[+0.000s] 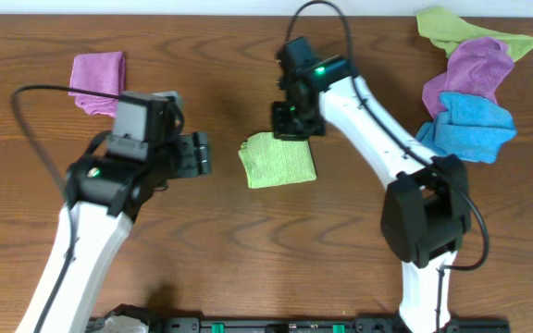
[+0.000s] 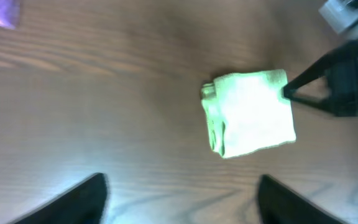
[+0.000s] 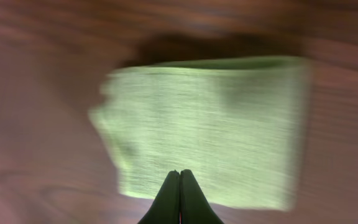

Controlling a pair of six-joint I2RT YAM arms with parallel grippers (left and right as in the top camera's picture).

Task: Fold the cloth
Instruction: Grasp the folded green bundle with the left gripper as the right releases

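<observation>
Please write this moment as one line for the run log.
task: fold the cloth | cloth: folded compact, lying flat | left gripper: jaws open, apart from cloth | right gripper: jaws shut, over cloth edge

The cloth (image 1: 278, 159) lies mid-frame on the table (image 1: 248, 259), with the left gripper (image 1: 204, 154) to its left and the right gripper (image 1: 294, 128) at its upper edge. A spare cloth (image 1: 98, 79) lies upper left, a heap of cloths (image 1: 470, 83) upper right.

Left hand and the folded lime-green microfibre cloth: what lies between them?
Only bare wooden table between left hand and lime-green cloth, shown in the overhead view.
</observation>
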